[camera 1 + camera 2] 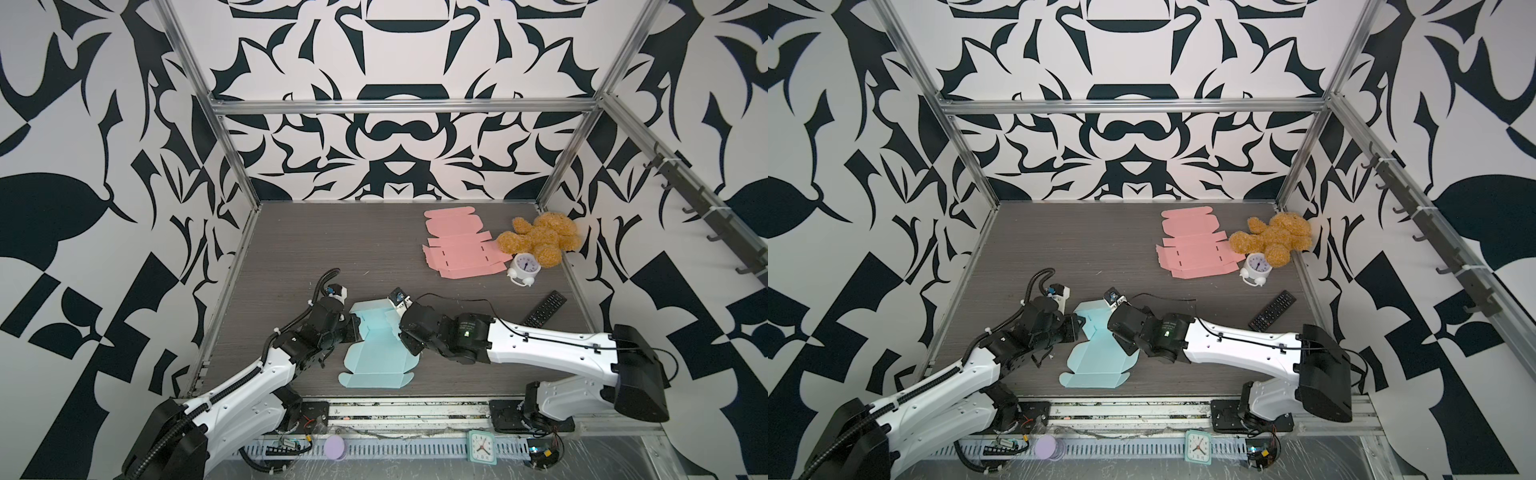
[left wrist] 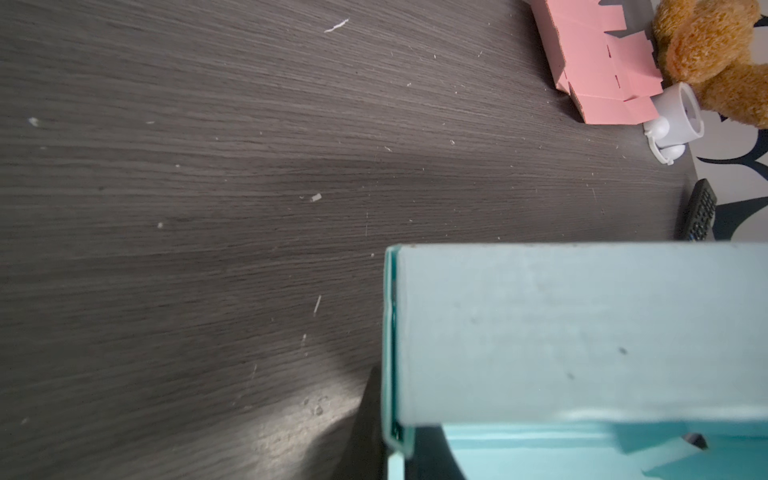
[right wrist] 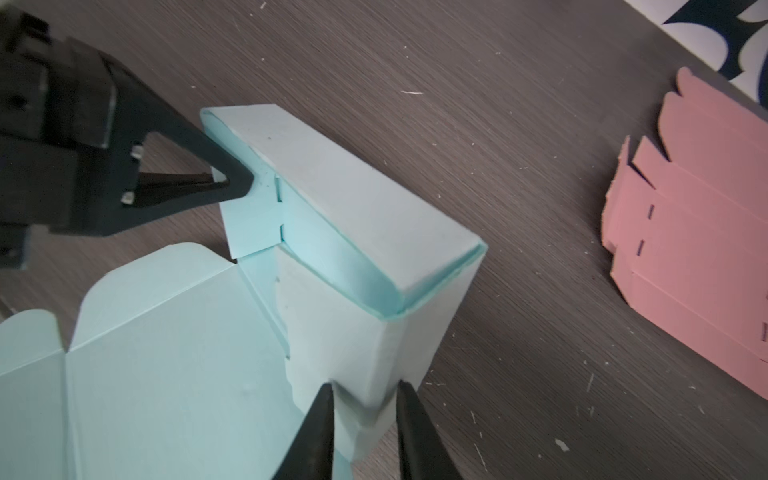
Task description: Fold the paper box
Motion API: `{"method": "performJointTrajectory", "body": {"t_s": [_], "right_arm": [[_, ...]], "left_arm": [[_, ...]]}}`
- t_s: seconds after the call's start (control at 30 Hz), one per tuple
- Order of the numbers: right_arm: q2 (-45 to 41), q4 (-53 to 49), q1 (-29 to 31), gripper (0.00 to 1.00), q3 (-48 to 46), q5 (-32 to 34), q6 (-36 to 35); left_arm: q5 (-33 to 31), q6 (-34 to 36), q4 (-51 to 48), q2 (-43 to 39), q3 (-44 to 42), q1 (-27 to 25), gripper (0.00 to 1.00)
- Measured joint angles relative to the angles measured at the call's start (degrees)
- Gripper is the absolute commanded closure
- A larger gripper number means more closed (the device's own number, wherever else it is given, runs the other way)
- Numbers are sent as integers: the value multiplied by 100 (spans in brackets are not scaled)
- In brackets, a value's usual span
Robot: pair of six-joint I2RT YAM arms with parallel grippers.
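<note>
In both top views the box (image 1: 374, 357) (image 1: 1096, 361) was seen near the middle of the worktop (image 1: 311, 249), toward its near edge. It was partly folded, with the far wall raised and the near flaps lying flat. The left jaws were set at its left side and the right jaws at its right side. In the left wrist view an edge of the raised wall was seen close up. In the right wrist view the left jaws were pressed together on the far wall's left end, and the wall's right end was between the right jaws.
</note>
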Motion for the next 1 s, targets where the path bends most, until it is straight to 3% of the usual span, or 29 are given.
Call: {"method": "performJointTrajectory", "body": {"t_s": [0.3,0.83,1.0], "right_arm": [[509,-409,153,70,352,1029,212],[1252,-754,278,62,922,2052,173],[1394,-839,304,63,1056,2302,170]], "left_arm": [[-120,-125,249,142,0,0,100],[-157,-256,761,474,-33,0,100],[-140,-273,852,474,-57,0,100]]}}
